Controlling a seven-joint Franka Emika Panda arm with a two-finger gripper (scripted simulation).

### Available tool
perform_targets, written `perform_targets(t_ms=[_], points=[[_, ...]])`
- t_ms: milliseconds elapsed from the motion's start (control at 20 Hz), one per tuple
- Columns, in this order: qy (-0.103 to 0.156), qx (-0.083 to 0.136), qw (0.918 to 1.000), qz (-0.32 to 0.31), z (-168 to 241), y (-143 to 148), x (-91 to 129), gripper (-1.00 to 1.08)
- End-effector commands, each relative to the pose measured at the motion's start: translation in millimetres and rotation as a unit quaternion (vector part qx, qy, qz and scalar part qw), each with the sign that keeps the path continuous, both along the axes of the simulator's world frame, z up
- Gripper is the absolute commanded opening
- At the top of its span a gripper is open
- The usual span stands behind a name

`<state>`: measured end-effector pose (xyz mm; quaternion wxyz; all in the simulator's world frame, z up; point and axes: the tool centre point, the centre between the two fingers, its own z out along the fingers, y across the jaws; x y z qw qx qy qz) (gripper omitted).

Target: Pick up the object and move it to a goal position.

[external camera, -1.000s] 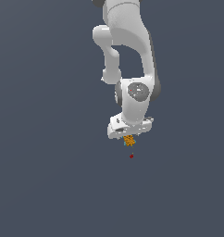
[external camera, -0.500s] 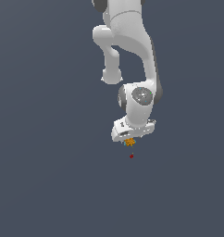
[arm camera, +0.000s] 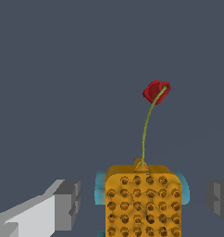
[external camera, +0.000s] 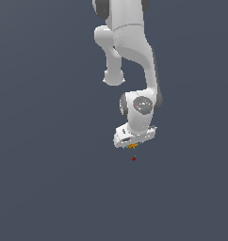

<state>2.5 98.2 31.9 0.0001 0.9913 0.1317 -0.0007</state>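
1. You had one orange-yellow block in view.
2. You had one red flower on a green stem.
3. You had one gripper, showing two fingers.

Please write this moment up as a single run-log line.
phase: closing in to grasp | gripper: open, fingers astride, not touching | object: orange-yellow block, between fingers | red flower: just beyond the block

Flat, uniform slate-grey backdrop on every side of the end effector, same in wrist view. No walls, floor seam, furniture or windows discernible. Even, diffuse light; no cast shadows below the end effector.
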Motion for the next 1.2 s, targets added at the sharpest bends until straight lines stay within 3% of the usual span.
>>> perform_targets(t_ms=[0, 250, 300, 850, 1150], points=[[-0.001, 0.000, 1.0000, 0.000, -10.2, 0.3, 0.0, 1.00], [-0.001, 0.000, 1.0000, 0.000, -16.9, 0.4, 1.2, 1.00], [-0.001, 0.000, 1.0000, 0.000, -16.9, 0.4, 1.2, -1.00], [-0.001, 0.000, 1.0000, 0.000, -16.0, -0.1, 1.1, -1.00], [-0.001, 0.000, 1.0000, 0.000, -14.2, -18.1, 7.4, -1.00]])
